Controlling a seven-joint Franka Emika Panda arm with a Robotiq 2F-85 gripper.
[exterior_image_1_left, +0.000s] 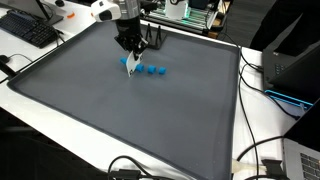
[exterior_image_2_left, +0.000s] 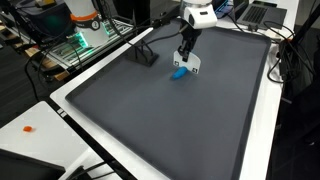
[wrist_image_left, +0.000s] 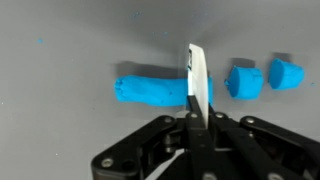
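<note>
Fingers of 1 gripper drawn together, clamped on 1 thin white blade. Blade upright, set square across 1 blue clay bar near its right end. Long axis of bar left-right, right end toward 2 blue chunks, near but apart, same line. All on far part of 1 dark grey mat.

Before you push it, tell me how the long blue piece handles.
The long blue piece looks soft like dough: two chunks past the white blade seem sliced off, so it probably dents or bends. Its lumpy shape likely slides rather than rolls on the grey mat.
</note>
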